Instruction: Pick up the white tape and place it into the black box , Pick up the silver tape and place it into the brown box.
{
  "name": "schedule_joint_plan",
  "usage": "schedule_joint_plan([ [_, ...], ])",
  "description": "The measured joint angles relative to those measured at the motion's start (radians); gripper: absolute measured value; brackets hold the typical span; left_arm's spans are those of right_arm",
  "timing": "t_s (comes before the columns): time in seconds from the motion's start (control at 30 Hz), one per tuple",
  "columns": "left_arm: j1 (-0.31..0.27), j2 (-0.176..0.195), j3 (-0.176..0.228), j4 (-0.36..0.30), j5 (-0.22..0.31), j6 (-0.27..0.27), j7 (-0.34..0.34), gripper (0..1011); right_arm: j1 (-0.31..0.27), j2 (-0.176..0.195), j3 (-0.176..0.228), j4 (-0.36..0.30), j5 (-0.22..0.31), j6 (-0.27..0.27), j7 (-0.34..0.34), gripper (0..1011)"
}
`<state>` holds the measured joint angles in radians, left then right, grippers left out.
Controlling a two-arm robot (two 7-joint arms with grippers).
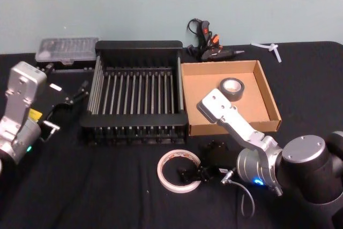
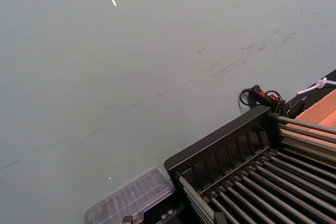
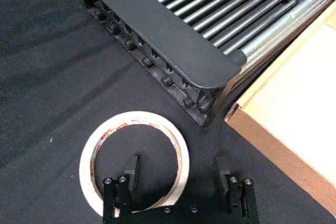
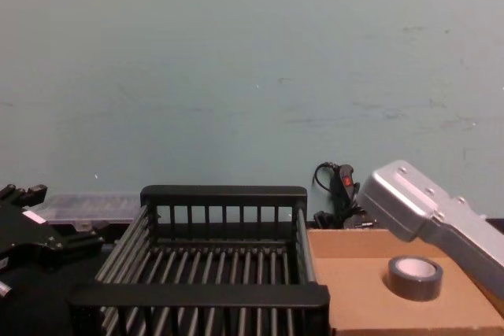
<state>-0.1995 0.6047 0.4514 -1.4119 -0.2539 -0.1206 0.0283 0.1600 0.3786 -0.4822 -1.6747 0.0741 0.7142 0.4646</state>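
The white tape (image 1: 164, 174) lies flat on the black cloth in front of the black box (image 1: 136, 119). My right gripper (image 1: 194, 174) is low over its right side and open. In the right wrist view one finger (image 3: 128, 182) stands inside the white tape (image 3: 134, 117) and the other outside it. The silver tape (image 1: 231, 88) lies flat in the brown box (image 1: 268, 92), also visible as the silver tape (image 4: 414, 276). The black box holds nothing. My left gripper (image 1: 69, 106) is parked open at the left of the black box.
A clear plastic case (image 1: 67, 49) sits left of the black box at the back. A black glue gun (image 1: 209, 44) and a small white piece (image 1: 270, 47) lie behind the brown box. My right forearm (image 1: 236, 124) hangs over the brown box's front wall.
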Motion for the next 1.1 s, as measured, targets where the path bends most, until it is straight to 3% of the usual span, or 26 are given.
schedule_joint_plan([
  [0.23, 0.0, 0.0, 0.0, 0.0, 0.0, 0.0, 0.0, 1001, 0.0, 0.0, 0.0, 0.0, 0.001, 0.0, 0.0, 795],
  [0.4, 0.0, 0.0, 0.0, 0.0, 0.0, 0.0, 0.0, 1001, 0.0, 0.0, 0.0, 0.0, 0.001, -0.001, 0.0, 602],
  [0.6, 0.0, 0.0, 0.0, 0.0, 0.0, 0.0, 0.0, 1001, 0.0, 0.0, 0.0, 0.0, 0.001, -0.001, 0.0, 448],
  [0.63, 0.0, 0.0, 0.0, 0.0, 0.0, 0.0, 0.0, 1001, 0.0, 0.0, 0.0, 0.0, 0.002, -0.001, 0.0, 375],
  [0.83, 0.0, 0.0, 0.0, 0.0, 0.0, 0.0, 0.0, 1001, 0.0, 0.0, 0.0, 0.0, 0.002, -0.001, 0.0, 177],
  [1.1, 0.0, 0.0, 0.0, 0.0, 0.0, 0.0, 0.0, 1001, 0.0, 0.0, 0.0, 0.0, 0.002, -0.001, 0.0, 97],
])
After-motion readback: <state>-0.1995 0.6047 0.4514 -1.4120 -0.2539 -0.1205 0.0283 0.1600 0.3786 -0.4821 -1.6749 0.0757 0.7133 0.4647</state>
